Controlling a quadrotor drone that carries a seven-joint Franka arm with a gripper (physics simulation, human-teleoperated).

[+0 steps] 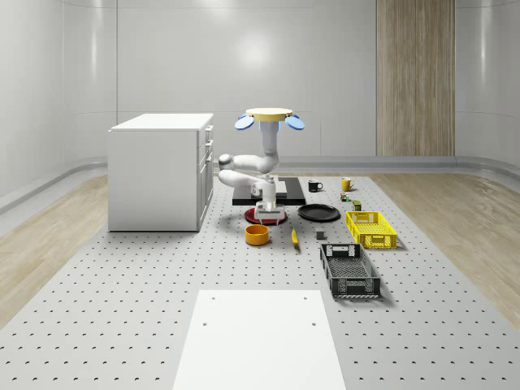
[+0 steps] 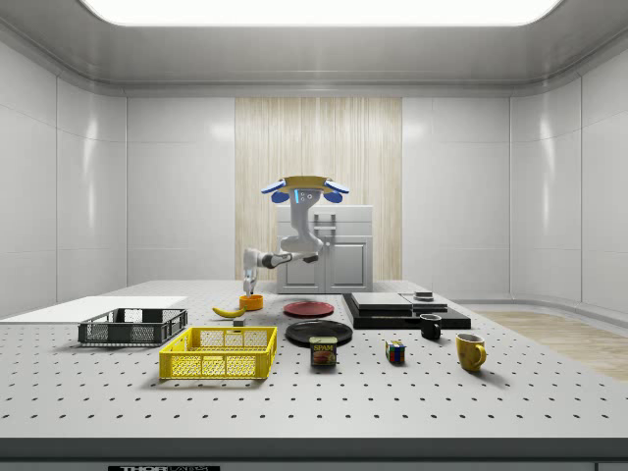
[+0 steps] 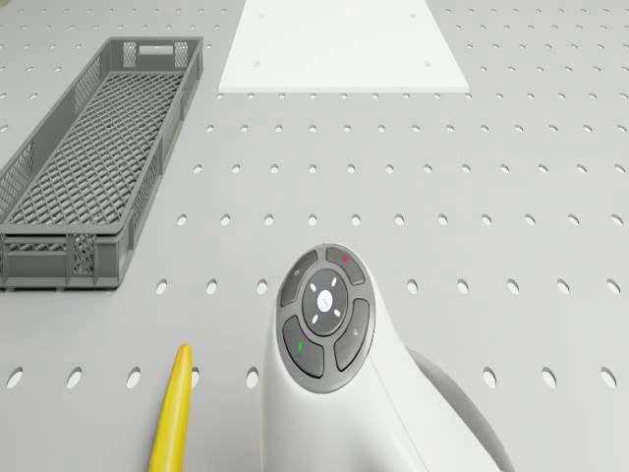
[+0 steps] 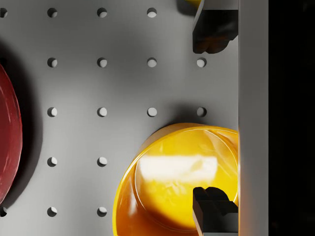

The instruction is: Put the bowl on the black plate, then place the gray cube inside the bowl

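On the perforated table (image 1: 122, 309), in the whole-scene view, the drone (image 1: 269, 119) is hovering above the middle of the layout, its white arm (image 1: 258, 166) folding down toward the red plate (image 1: 253, 217). The gripper (image 1: 269, 214) is hanging low over that plate's near edge, just behind the orange bowl (image 1: 257, 235). The black plate (image 1: 318, 213) is lying just beside the red one, toward this view's right, apart from the bowl. A banana (image 1: 294, 236) is lying beside the bowl, with a small dark gray cube (image 1: 320, 236) further right, near the yellow basket (image 1: 371, 229) and the gray crate (image 1: 350, 270).

In the side view, the drone (image 2: 305, 188) is floating in front of the white cabinet (image 2: 339, 250), and the gripper (image 2: 251, 287) is pointing down right above the bowl (image 2: 252, 302), which is sitting on the table beside the banana (image 2: 230, 311). The black plate (image 2: 319, 332) is sitting nearer the camera, with nothing on it.

In the drone view, the arm's wrist (image 3: 329, 324) is reaching out over the table between the banana (image 3: 173, 413) and bare holes, with the crate (image 3: 93, 147) beyond.

In the wrist view, the gripper (image 4: 212, 118) is standing wide open, holding nothing. One finger (image 4: 212, 209) is showing over the bowl's (image 4: 172, 182) inside, the other finger (image 4: 214, 29) outside its rim, while the red plate (image 4: 7, 137) is lying well apart.
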